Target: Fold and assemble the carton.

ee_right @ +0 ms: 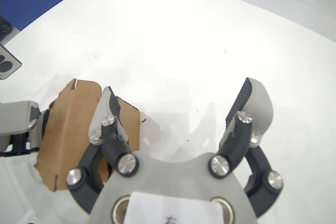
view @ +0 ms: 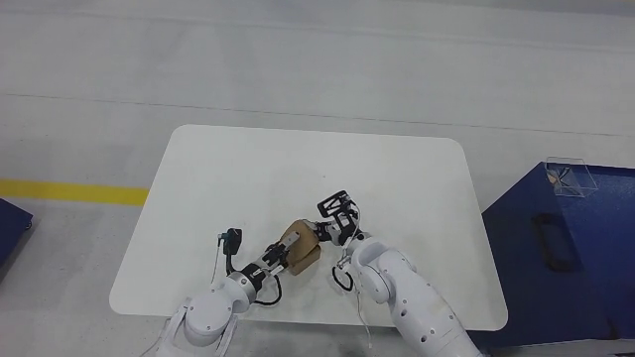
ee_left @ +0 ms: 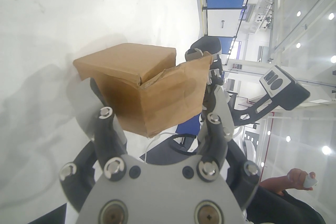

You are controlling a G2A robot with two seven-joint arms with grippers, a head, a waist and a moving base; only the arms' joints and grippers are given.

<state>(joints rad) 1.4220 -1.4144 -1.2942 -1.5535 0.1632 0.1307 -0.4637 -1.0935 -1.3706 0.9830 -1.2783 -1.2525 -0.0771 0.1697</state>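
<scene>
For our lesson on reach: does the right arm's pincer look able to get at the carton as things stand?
Probably yes. The right pincer is open, close beside the carton, with nothing between them. The left pincer holds only the carton's other side.

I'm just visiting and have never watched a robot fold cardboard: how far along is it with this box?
Done: the carton already has a box shape, with several sides folded up. In hand: the left gripper holds it between its fingers; the right gripper is open, one finger beside it. Left: one flap sticks out unfolded, so closing likely remains.
</scene>
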